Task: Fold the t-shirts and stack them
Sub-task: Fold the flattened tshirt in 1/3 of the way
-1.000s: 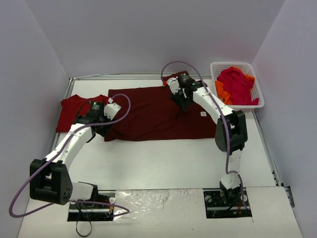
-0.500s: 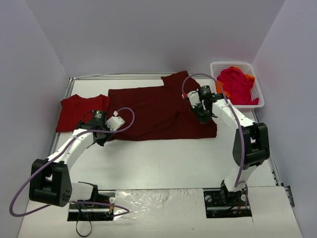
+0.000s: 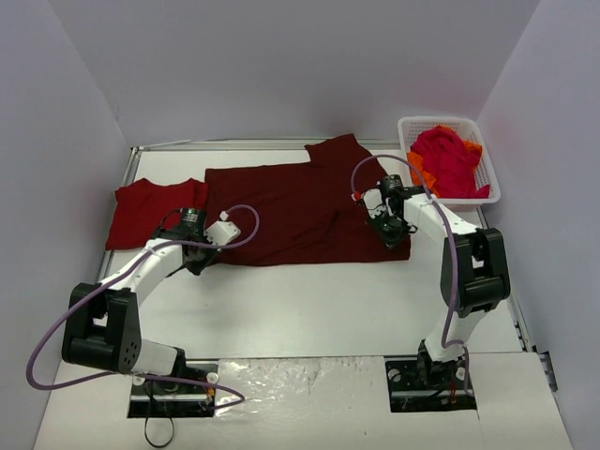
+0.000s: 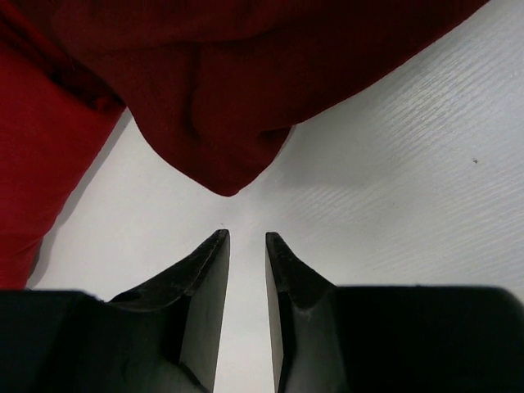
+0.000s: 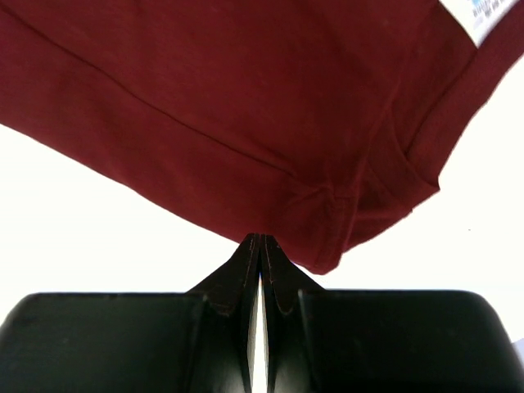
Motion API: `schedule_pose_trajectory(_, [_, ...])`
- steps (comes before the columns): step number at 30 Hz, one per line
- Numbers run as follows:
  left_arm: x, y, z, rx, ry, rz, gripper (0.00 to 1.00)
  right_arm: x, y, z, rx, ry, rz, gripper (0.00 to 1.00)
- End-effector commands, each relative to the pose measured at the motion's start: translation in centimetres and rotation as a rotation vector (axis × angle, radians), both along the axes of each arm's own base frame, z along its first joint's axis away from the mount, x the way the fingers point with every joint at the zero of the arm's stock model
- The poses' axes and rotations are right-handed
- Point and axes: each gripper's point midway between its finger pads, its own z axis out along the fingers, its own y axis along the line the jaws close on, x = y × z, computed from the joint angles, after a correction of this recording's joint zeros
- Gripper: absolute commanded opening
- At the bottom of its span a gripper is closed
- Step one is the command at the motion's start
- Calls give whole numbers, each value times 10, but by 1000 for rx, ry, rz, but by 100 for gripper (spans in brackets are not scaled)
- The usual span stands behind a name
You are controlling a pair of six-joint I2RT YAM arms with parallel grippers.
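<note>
A large dark maroon t-shirt point(image 3: 291, 211) lies spread flat mid-table. A brighter red t-shirt point(image 3: 150, 208) lies to its left. My left gripper point(image 3: 195, 255) sits at the maroon shirt's front left corner. In the left wrist view that gripper point(image 4: 246, 236) is narrowly open, bare table shows in the gap, and the maroon corner point(image 4: 213, 155) lies just ahead, beside the red shirt point(image 4: 41, 164). My right gripper point(image 3: 392, 236) is at the shirt's front right corner. In its wrist view the gripper point(image 5: 260, 237) is shut, tips touching the maroon hem point(image 5: 246, 106).
A white lattice basket point(image 3: 441, 122) at the back right holds a crimson shirt point(image 3: 448, 157) and an orange one point(image 3: 419, 173). A white label point(image 5: 483, 16) shows on the maroon shirt. Grey walls enclose the table on three sides.
My right gripper travelled from the shirt's collar area to its front right corner and shut. My left gripper narrowed and shifted slightly toward the front left corner. The back sleeve is now uncovered.
</note>
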Motion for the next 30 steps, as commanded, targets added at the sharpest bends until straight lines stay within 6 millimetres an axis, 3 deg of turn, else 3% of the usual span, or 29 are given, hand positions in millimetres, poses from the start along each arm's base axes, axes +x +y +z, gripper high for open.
schedule_pose_trajectory(1, [7, -3, 3, -6, -30, -25, 24, -9, -16, -9, -44, 46, -41, 0])
schedule_pose_trajectory(16, [16, -1, -1, 16, -39, -28, 36, -18, -46, -60, -63, 149, -108, 0])
schedule_pose_trajectory(22, [20, -5, -3, 5, -44, -37, 43, -18, -45, -67, -60, 162, -111, 0])
schedule_pose_trajectory(30, [28, -8, -18, 19, -17, -42, 44, -17, -42, -67, -46, 163, -115, 0])
